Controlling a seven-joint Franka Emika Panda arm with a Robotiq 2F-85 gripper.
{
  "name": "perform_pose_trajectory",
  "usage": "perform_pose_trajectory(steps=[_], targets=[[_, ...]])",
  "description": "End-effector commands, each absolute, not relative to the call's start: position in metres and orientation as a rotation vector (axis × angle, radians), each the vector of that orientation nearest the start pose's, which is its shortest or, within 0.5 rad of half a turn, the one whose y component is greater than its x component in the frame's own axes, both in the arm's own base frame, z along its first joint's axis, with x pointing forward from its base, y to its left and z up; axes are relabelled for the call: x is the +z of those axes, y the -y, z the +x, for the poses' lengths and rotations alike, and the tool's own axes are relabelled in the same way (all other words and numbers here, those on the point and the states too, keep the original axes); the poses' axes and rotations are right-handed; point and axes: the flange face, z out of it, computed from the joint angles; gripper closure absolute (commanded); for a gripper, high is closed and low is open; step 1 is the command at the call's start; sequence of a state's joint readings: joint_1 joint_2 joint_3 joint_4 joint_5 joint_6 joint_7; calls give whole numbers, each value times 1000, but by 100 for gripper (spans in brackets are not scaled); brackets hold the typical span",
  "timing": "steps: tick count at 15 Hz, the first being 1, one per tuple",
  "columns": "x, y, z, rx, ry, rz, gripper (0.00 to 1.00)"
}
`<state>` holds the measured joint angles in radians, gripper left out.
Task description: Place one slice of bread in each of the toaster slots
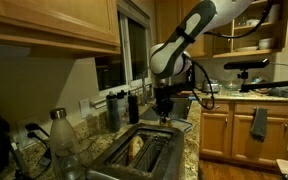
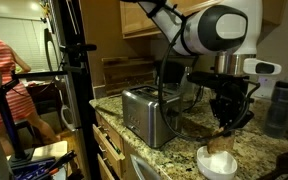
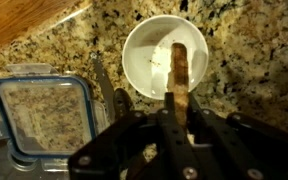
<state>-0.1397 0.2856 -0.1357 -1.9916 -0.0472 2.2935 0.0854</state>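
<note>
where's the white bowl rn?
On the granite counter under the gripper; in the wrist view the white bowl sits right of the blue-rimmed container.

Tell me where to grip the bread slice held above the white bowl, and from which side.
Grip the bread slice by its upper edge, coming straight down, jaws pinching its flat faces. It hangs from the gripper above the white bowl. The gripper seems shut on it that way.
</note>
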Motion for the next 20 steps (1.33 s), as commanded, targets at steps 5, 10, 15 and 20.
perform_pose_trajectory(steps=[5,10,15,20], targets=[[354,158,580,-84,-385,-3185,92],[375,149,585,-140,-287,-3200,92],[400,137,581,-200,-242,-3201,92],[426,120,581,-261,-191,-3199,92]])
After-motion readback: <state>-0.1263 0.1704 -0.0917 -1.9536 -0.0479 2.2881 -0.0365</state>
